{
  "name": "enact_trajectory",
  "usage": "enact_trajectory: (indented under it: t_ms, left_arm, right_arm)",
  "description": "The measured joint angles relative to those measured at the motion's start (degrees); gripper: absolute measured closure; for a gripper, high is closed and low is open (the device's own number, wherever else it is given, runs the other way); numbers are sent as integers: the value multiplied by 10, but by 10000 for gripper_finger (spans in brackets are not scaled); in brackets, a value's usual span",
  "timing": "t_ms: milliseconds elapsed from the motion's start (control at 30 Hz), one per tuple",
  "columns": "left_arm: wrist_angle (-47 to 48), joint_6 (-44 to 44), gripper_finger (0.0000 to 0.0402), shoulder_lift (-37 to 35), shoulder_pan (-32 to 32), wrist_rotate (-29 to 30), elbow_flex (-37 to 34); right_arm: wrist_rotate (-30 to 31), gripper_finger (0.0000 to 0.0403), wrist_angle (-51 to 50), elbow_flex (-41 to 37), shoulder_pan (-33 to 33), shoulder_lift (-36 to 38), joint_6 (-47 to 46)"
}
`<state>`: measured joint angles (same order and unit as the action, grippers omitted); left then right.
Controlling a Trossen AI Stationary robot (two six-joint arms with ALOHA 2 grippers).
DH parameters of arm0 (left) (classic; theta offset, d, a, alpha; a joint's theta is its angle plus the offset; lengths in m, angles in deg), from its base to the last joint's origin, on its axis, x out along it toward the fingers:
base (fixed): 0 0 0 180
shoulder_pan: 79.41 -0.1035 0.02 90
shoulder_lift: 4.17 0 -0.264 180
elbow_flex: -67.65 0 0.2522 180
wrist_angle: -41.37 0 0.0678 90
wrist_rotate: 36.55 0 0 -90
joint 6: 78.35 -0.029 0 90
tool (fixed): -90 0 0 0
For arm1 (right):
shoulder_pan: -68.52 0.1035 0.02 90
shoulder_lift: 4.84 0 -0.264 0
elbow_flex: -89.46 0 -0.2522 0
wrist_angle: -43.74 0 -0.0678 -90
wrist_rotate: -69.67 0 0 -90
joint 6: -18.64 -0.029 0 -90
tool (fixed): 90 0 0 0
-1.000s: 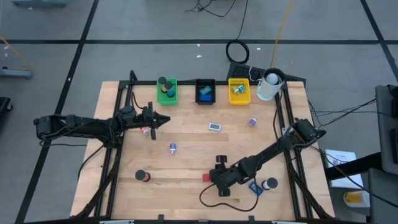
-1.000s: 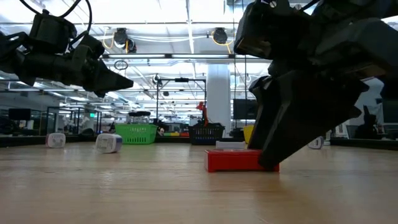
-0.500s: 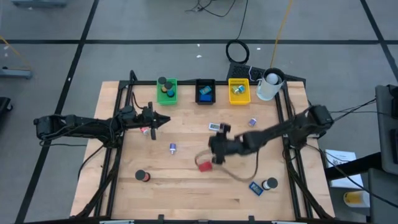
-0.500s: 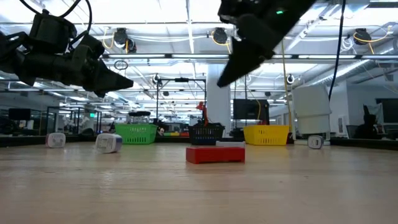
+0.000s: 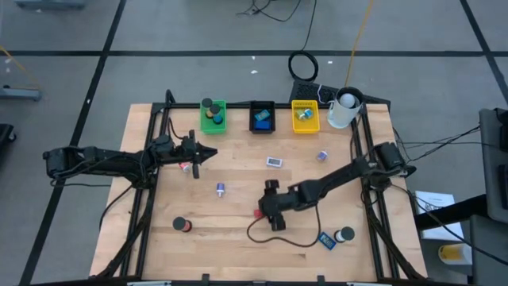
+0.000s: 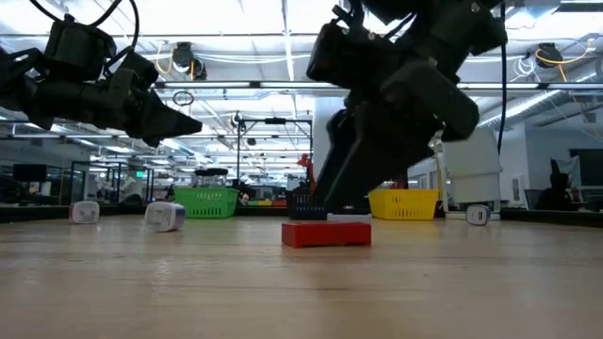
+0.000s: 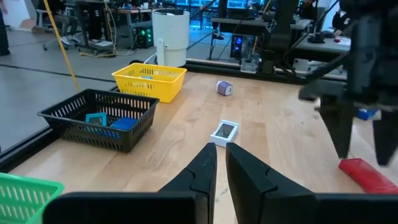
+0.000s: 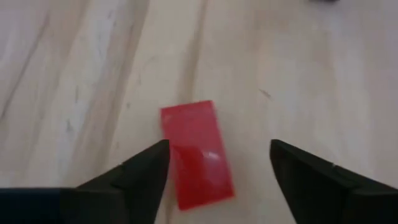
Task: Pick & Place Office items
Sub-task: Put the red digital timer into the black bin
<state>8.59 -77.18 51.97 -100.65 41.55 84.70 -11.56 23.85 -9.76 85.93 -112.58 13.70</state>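
Observation:
A red rectangular block [image 8: 198, 155] lies flat on the wood, also seen in the low view [image 6: 326, 234] and the high view [image 5: 259, 213]. My right gripper [image 8: 217, 171] hangs just above it, pointing down and open, with one finger [image 8: 134, 177] on each side of the block; in the high view it [image 5: 267, 211] covers most of the block. My left gripper [image 5: 208, 152] waits shut above the table's left-far part, its fingers [image 7: 217, 168] nearly together. A small red-and-white piece [image 5: 185, 167] lies beside it.
Green tray [image 5: 213, 116], black tray [image 5: 262, 116], yellow tray [image 5: 305, 116] and a white cup [image 5: 344, 109] line the far edge. Loose on the table: a white-framed piece [image 5: 274, 162], purple piece [image 5: 321, 156], white-blue piece [image 5: 220, 189], dark roll [image 5: 182, 225], blue block [image 5: 325, 239], round cap [image 5: 344, 235].
My right gripper was low at the red block near the table's near edge, then rose and swung toward the far edge, and has come back down over the block. The block has slid a little toward the far edge and lies flat.

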Motion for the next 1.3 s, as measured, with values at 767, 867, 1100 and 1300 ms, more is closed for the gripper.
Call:
enact_trajectory:
  t_ms: [767,867,1100,1300]
  left_arm:
    - [0,2,357,0,0,0,0]
    - [0,2,357,0,0,0,0]
    - [0,2,357,0,0,0,0]
    - [0,2,357,0,0,0,0]
  right_arm:
    - [-46,152,23,2,-2,-45,-3]
    - [-60,156,27,2,-5,-45,0]
    - [-63,234,29,1,-5,-44,2]
    - [-59,253,30,0,-6,-39,-2]
